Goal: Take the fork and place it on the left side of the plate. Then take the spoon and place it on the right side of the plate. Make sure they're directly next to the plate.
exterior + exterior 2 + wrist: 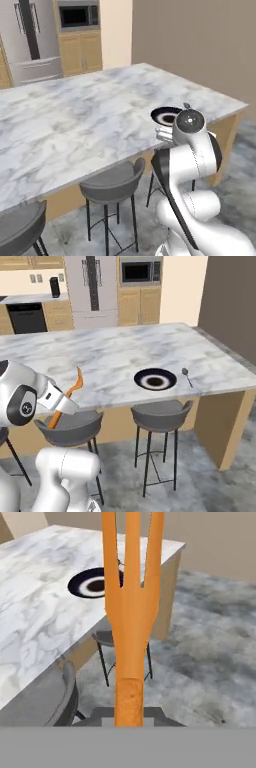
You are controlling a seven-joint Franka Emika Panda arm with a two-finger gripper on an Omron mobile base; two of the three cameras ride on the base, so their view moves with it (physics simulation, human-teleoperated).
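**Fork gripped, held off the table edge**

In the left base view the arm's own elbow hides the tool and covers part of the plate (164, 115). The spoon (187, 376) is small and faint, apparently lying just right of the plate (155, 379) on the marble table (110, 356). The tool (64, 404) is clamped on the fork (70, 396), its finger tips hidden behind the orange handle. The fork (131, 602) stands tines-up, over the stools (161, 415), well left of the plate.

2 base views share plate (165, 116); hand view close.
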